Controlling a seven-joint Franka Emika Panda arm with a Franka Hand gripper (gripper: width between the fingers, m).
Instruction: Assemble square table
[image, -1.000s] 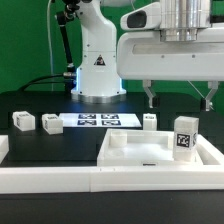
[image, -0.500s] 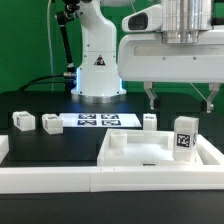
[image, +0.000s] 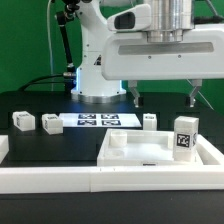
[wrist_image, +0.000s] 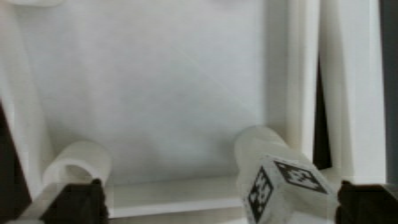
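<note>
One pincer (image: 165, 98), jaws wide and empty, has slid toward nine o'clock in the exterior view, hovering over the table slab (image: 150, 157) at five o'clock on the worktop (image: 60, 145); probably lining up a grab.

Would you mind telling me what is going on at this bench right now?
A Panda arm is partway through assembling a square table. Its gripper hangs open above the white tabletop slab and holds nothing. One tagged leg stands upright on the slab, near its edge on the exterior view's right. Three small leg blocks sit loose on the black table: two at the exterior view's left and one just behind the slab.
</note>
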